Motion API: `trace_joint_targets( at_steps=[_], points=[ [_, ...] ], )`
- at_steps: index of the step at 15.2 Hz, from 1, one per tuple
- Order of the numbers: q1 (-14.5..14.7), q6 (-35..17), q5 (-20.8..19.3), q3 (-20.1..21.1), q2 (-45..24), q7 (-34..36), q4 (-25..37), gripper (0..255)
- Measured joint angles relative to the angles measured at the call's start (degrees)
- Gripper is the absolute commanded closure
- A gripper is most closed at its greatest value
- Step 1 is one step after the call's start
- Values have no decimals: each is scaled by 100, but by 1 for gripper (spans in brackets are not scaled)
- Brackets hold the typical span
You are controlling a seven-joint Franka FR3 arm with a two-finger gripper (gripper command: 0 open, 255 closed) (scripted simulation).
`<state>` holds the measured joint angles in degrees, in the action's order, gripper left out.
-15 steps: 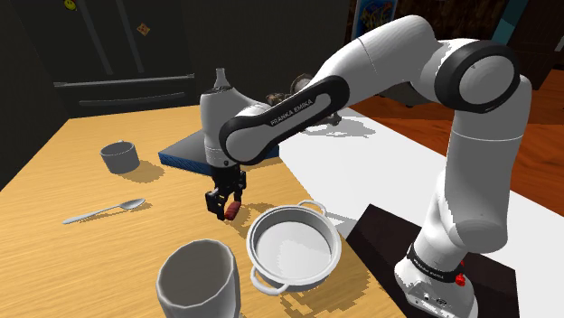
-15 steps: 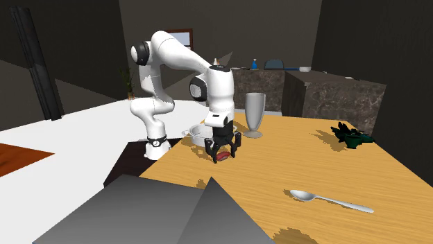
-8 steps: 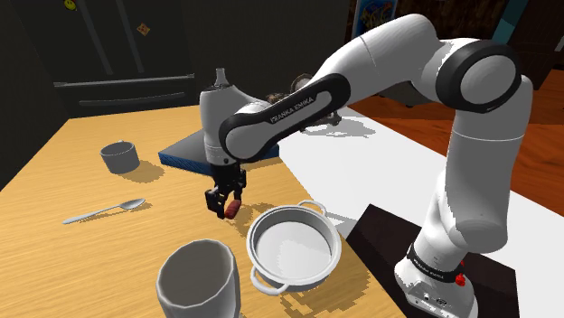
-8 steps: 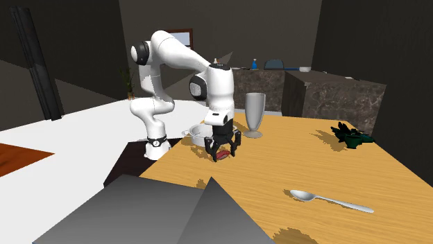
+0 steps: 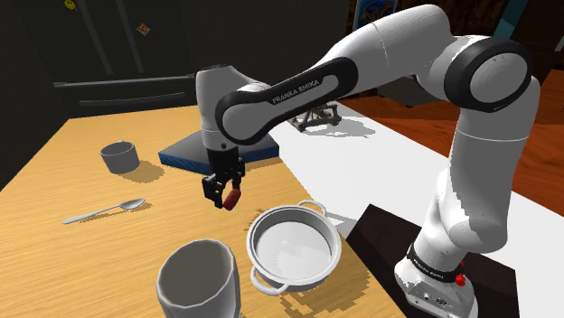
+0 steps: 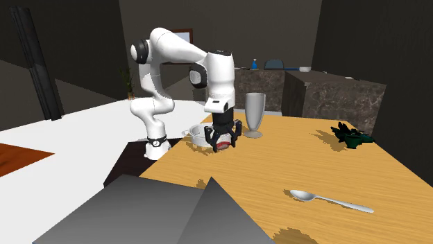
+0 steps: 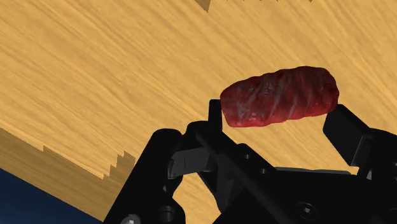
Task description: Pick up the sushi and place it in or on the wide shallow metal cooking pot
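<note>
Shoulder view: the white arm reaches from its stand [image 5: 434, 275] at the lower right up and over to the left, and the black gripper [image 5: 222, 193] points down over the wooden table [image 5: 54, 262]. Its two fingers clasp the sushi [image 5: 233, 196], a dark red oblong piece, which hangs clear of the tabletop. The shallow pot [image 5: 256, 237], pale grey with two loop handles, sits on the table just below and to the right of the gripper in this view, apart from the sushi. A large grey goblet [image 5: 197, 280] stands near the bottom edge, beside the pot. Further left lie a spoon [image 5: 101, 210] and a small grey cup [image 5: 118, 155], well apart from the gripper. A blue board [image 5: 185, 155] lies behind the gripper.

In the second exterior view the gripper [image 6: 223, 143] hangs with the sushi [image 6: 223, 145] between its fingers, close in front of the pot [image 6: 198, 135]; whether it overlaps the rim cannot be judged from this angle. The goblet [image 6: 255, 114] stands just to the right, and the spoon [image 6: 329, 200] lies nearer the camera.

In the wrist view the sushi [image 7: 280, 95] lies crosswise between the fingertips of the gripper [image 7: 278, 116], one black finger [image 7: 347, 133] pressed against each end, with wood grain beneath it.
</note>
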<state>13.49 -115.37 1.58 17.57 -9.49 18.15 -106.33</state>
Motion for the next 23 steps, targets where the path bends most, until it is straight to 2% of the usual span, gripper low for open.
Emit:
trace_joint_targets(
  at_steps=[11,12,14,20,23],
  points=[
    [-17,799,53,6,196,1,611,255],
    [-17,799,53,6,198,1,613,0],
    [-22,699,72,-1,275,80,444,0],
    [-8,-336,276,-7,1119,1113,-1324,0],
    [14,-646,284,24,1172,1376,-1665,0]
  ],
)
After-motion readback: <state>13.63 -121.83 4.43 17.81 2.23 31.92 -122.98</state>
